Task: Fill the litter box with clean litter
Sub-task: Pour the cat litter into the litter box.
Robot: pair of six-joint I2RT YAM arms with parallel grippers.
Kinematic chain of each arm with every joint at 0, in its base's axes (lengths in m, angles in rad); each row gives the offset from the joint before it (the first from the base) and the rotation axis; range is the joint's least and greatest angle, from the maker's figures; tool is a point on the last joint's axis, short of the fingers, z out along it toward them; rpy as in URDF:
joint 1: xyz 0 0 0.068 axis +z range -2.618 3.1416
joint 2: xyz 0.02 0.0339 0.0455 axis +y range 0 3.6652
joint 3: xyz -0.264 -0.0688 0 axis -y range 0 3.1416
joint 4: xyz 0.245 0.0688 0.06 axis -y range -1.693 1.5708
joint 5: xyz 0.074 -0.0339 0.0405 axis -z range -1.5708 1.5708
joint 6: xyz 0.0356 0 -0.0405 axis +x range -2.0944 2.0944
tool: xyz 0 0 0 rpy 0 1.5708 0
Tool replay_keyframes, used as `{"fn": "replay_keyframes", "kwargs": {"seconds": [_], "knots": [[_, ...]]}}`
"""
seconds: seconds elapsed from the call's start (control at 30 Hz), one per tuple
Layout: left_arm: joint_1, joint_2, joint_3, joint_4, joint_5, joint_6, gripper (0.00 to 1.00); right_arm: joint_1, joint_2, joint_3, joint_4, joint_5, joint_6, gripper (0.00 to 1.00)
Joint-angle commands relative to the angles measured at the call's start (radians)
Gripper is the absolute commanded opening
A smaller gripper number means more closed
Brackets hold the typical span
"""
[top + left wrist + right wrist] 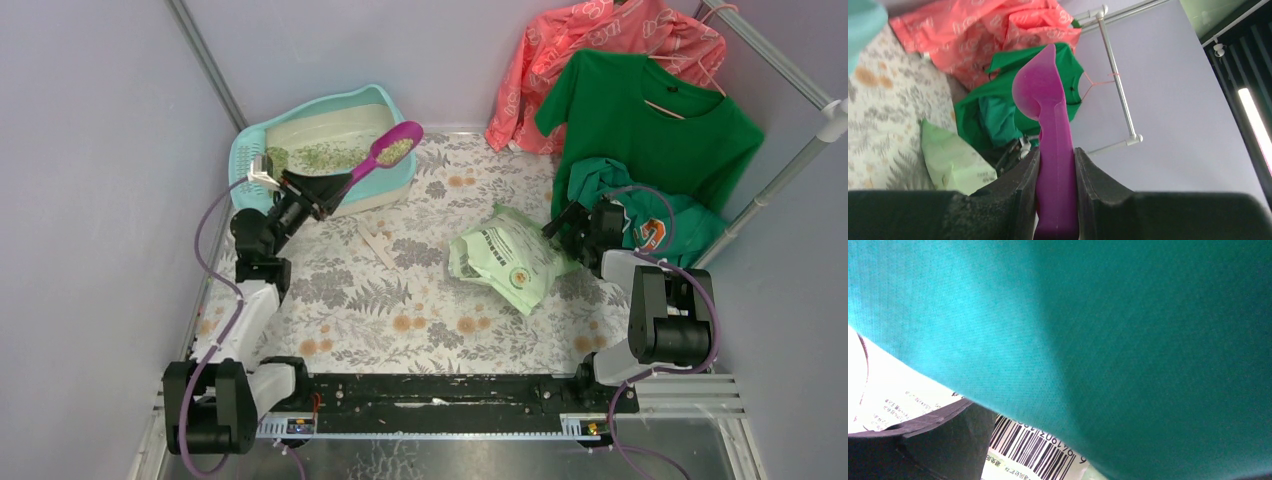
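Clamping the stiff scoop (1045, 95) handle, my left tool (1057, 150) carries loose, spill-prone clean litter (395, 151) at eleven o'clock; right tool (555, 227), nothing.

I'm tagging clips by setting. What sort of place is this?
Likely a staged lab booth, not a home: plain lilac walls, shirts on a pipe rack, a litter box on a floral cloth.

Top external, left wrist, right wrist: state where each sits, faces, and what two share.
Top external: above, behind the arms, facing down on litter box, bag; both arms show.
Left wrist: faces along fingers shut on purple scoop, toward hanging clothes.
Right wrist: close against teal cloth, bag at frame bottom; one finger shows.
Shared: top and left wrist show scoop, bag.
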Motion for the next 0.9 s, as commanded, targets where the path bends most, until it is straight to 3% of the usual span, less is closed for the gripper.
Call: {"fn": "replay_keyframes", "kwargs": {"seconds": [0.0, 0.33, 0.6, 0.7, 0.87], "knots": [[0.046, 0.086, 0.159, -0.058, 0.027, 0.110, 0.06, 0.004, 0.046, -0.033, -0.116, -0.051, 0.006, 0.99], [0.068, 0.227, 0.350, -0.384, -0.174, 0.473, 0.06, 0.004, 0.045, -0.037, -0.107, -0.063, 0.007, 1.00], [0.028, 0.276, 0.501, -0.627, -0.457, 0.784, 0.05, 0.004, 0.045, -0.040, -0.102, -0.067, 0.006, 1.00], [-0.003, 0.327, 0.584, -0.721, -0.564, 0.908, 0.05, 0.004, 0.043, -0.041, -0.101, -0.068, 0.007, 1.00], [-0.185, 0.464, 0.784, -0.951, -0.886, 1.135, 0.04, 0.004, 0.044, -0.042, -0.098, -0.072, 0.006, 1.00]]}}
